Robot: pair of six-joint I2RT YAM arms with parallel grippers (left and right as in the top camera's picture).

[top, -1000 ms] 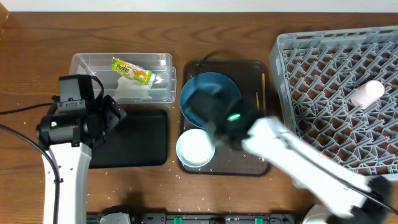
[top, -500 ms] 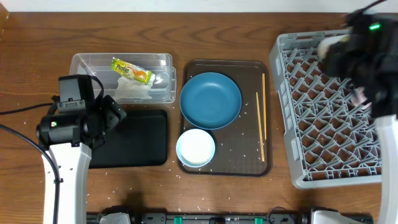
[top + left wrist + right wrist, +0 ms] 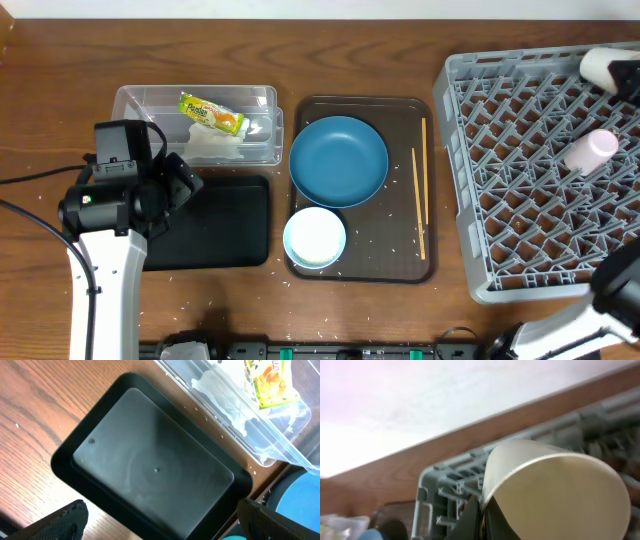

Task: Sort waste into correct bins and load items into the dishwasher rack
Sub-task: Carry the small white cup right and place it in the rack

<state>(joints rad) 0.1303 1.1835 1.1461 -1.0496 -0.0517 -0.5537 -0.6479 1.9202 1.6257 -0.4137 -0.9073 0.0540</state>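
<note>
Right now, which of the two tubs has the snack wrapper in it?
The clear plastic tub. The yellow-green snack wrapper lies inside it beside a crumpled white tissue; the black tub next to it holds no wrapper.

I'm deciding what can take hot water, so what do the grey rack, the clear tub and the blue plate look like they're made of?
Grey rack: moulded plastic, matt, judging by its uniform lattice ribs.
Clear tub: thin transparent plastic, glossy, with see-through walls and bright glints.
Blue plate: smooth, even colour with a soft sheen, ceramic or melamine; the look does not settle which.
</note>
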